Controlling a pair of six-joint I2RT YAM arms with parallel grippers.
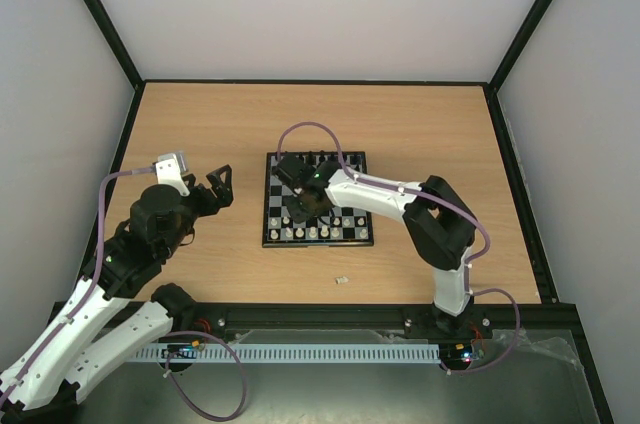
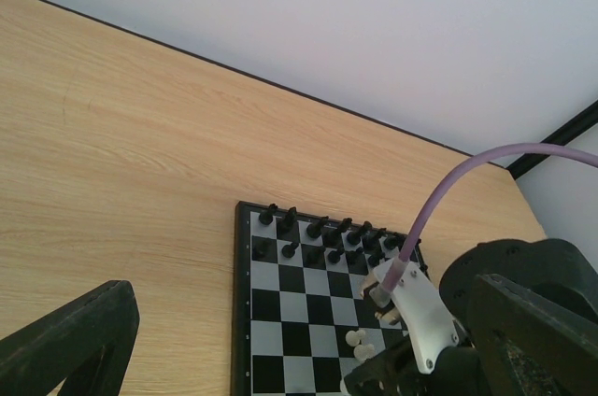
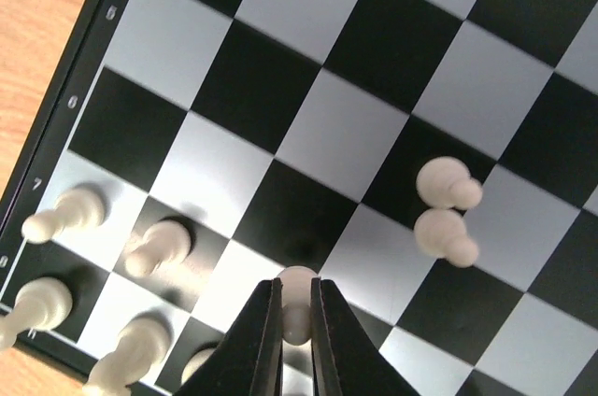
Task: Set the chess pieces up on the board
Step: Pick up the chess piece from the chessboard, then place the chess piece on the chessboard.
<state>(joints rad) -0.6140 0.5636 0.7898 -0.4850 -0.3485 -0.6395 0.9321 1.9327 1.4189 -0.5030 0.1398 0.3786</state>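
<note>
Where the right jaws close, a cream pawn [image 3: 296,301] sits pinched.

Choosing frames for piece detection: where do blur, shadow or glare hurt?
Top external: even light, no glare, chess pieces mere specks. Left wrist: board fairly sharp, left tool's finger a dark blur. Right wrist: pieces clear, with faint soft shadows; the right tool, close and dark, hides only the sides of the white pawn it grips.
</note>
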